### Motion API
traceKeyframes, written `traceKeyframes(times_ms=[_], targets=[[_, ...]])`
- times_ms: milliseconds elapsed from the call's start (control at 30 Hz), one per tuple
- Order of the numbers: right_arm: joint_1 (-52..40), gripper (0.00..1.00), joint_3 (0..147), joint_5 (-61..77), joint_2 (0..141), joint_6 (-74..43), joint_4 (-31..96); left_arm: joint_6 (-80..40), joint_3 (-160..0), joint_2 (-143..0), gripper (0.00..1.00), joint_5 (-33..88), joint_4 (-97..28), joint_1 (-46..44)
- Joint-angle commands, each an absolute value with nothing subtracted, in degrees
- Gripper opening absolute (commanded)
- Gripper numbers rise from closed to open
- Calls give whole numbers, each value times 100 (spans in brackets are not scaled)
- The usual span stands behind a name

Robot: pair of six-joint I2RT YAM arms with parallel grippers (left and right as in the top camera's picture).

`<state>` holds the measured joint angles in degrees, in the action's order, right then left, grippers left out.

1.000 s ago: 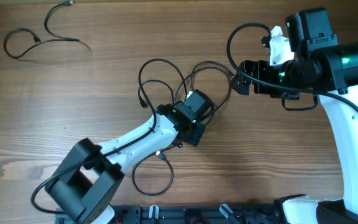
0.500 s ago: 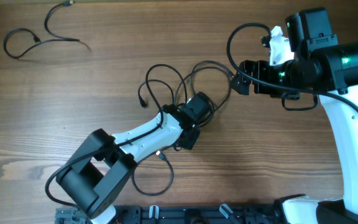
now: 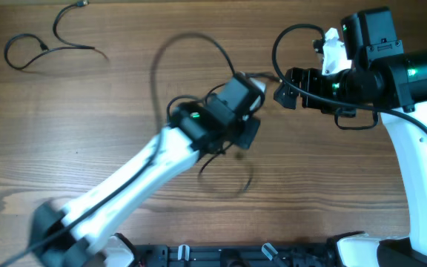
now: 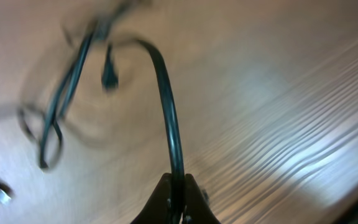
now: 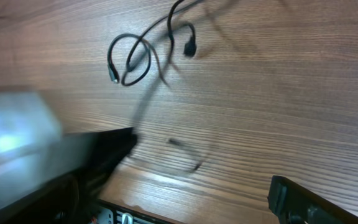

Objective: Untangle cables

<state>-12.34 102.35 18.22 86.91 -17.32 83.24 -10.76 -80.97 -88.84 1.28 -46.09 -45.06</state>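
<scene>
My left gripper (image 4: 176,188) is shut on one black cable (image 4: 168,106), which arcs up from between the fingers. The arm is raised and blurred over the middle of the table, with the left gripper (image 3: 245,130) under its camera block. From it the arm's own camera wire swings up and left, and a lower loop (image 3: 228,176) of the cable hangs by the table. More tangled strands (image 4: 53,127) and a small plug (image 4: 109,77) lie left of the held cord. My right gripper (image 3: 279,94) is open just right of the bundle, holding nothing. Its wrist view shows the right gripper (image 5: 204,180) above coiled cable (image 5: 131,60).
A separate black cable (image 3: 44,49) lies curled at the table's far left corner. The table's front edge carries a black rail (image 3: 221,256). The right arm's white base (image 3: 421,178) stands at the right side.
My left gripper has closed on a cable and lifted up and to the right, pulling the bundle off the table; the loops have stretched upward. The right arm has hardly moved.
</scene>
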Motion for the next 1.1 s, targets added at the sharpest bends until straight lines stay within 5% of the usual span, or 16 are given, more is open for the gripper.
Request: traceKeyframes(times_ms=[0,533,700,933,1067], targets=[[-1258,99,10206,1916,8691,-1822,8305,-1022,-8641,-8145,4,211,-4405,-4451],[-1258,100,10206,1916,8691,-1824,8291,-1404,-8744,-6143,4,167,-1516,-4150],[-1258,100,10206,1916,8691,-1970,8237,-2366,-8744,-6893,4,270,-2471,-4150],[-1258,100,10197,1892,8691,-1964,8272,-3489,-8724,-7336,4,434,-2088,-4147],[-1258,100,10195,1885,8691,-1918,8359,-5459,-8724,-7122,4,961,-1518,-4134]])
